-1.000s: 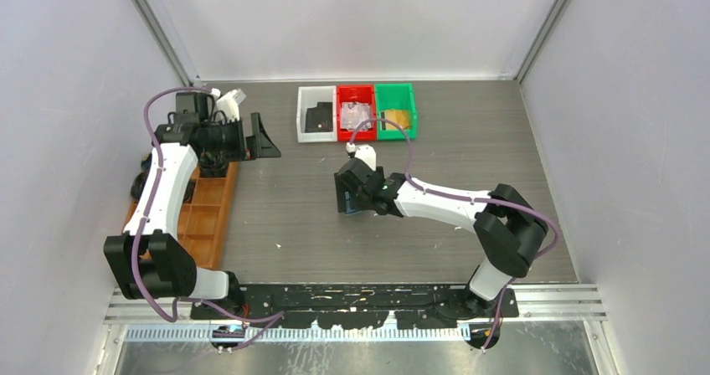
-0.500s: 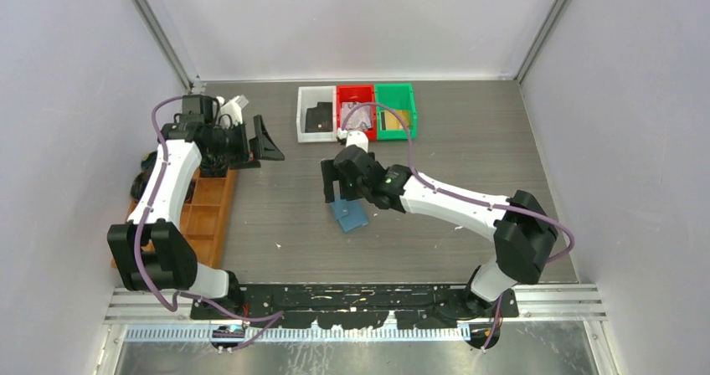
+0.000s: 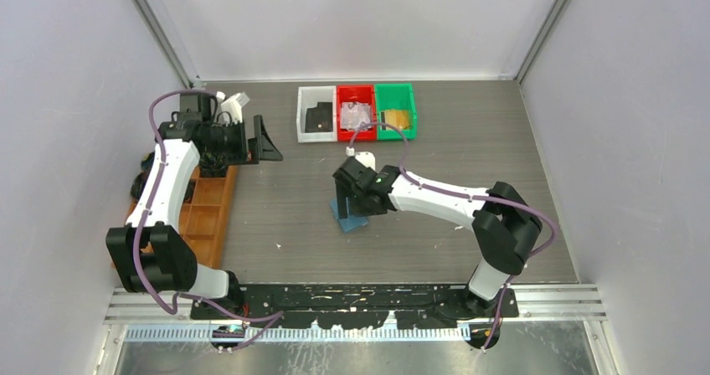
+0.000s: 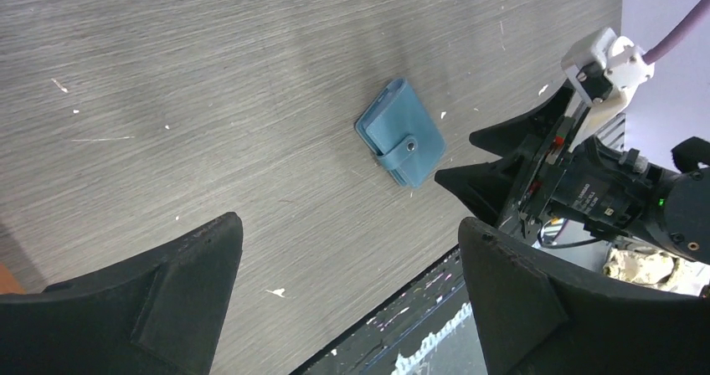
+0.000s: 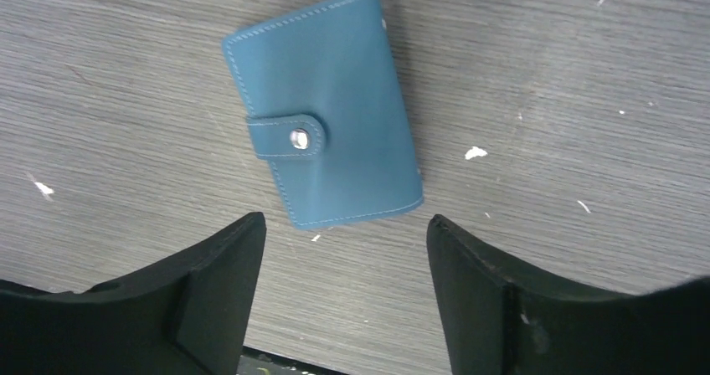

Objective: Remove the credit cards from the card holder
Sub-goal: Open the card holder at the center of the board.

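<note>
The card holder (image 5: 322,107) is a blue wallet lying flat on the table, folded closed with its tab snapped. It also shows as the wallet (image 3: 350,219) under the right arm and as the wallet (image 4: 400,143) from the left. My right gripper (image 5: 343,222) hovers just above its near edge, open and holding nothing; the right gripper (image 3: 352,199) partly covers it from above. My left gripper (image 3: 266,141) hangs open and empty at the far left, well away. Small items lie in the bins: a black one (image 3: 318,117), a silvery one (image 3: 357,115), a gold one (image 3: 396,119).
The white bin (image 3: 303,115), red bin (image 3: 342,120) and green bin (image 3: 412,111) stand in a row at the back. An orange-brown compartment tray (image 3: 205,216) lies under the left arm. The table's front edge and black rail (image 3: 352,295) run in front of the wallet.
The right gripper drew back a little, uncovering the wallet on the table, then returned over it. The wallet stayed put. The left arm barely shifted.
</note>
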